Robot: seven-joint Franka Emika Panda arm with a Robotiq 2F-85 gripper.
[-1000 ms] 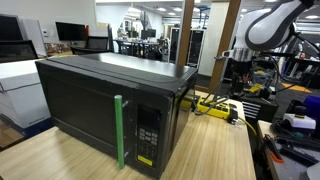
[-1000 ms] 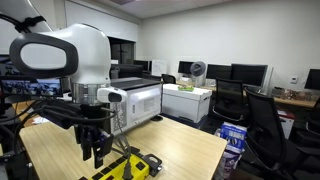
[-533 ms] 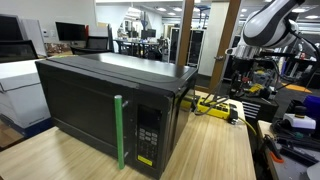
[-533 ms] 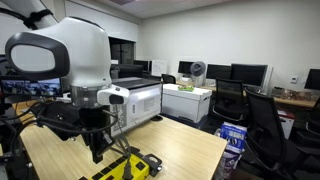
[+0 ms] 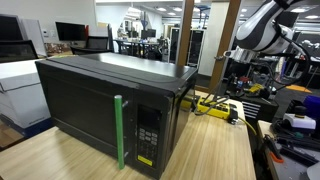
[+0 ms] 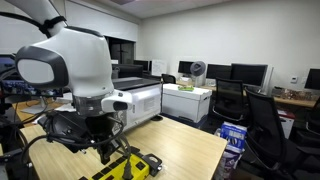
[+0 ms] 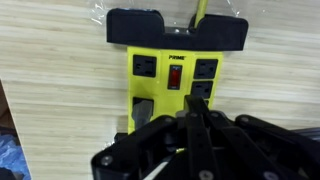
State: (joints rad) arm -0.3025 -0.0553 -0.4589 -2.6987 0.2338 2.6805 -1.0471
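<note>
In the wrist view a yellow power strip (image 7: 172,85) with a black end cap lies on the wooden table (image 7: 50,70). It has a red switch (image 7: 177,77) between its black outlets. My gripper (image 7: 196,106) comes in from the bottom, shut with its fingers pressed together and nothing between them. The tips hang over the strip just below the red switch, by the lower right outlet (image 7: 200,92). I cannot tell whether they touch it. In an exterior view the gripper (image 6: 103,152) points down just above the power strip (image 6: 127,168).
A black microwave (image 5: 110,105) with a green handle (image 5: 119,132) stands on the table, door closed. The power strip (image 5: 213,106) lies beyond it near the table's edge. A wooden post (image 5: 230,40) rises by the arm (image 5: 262,30). Office chairs (image 6: 262,125) and desks stand around.
The jaws have closed from partly open to fully shut. The arm has shifted slightly sideways over the power strip. The microwave and the strip have not moved.
</note>
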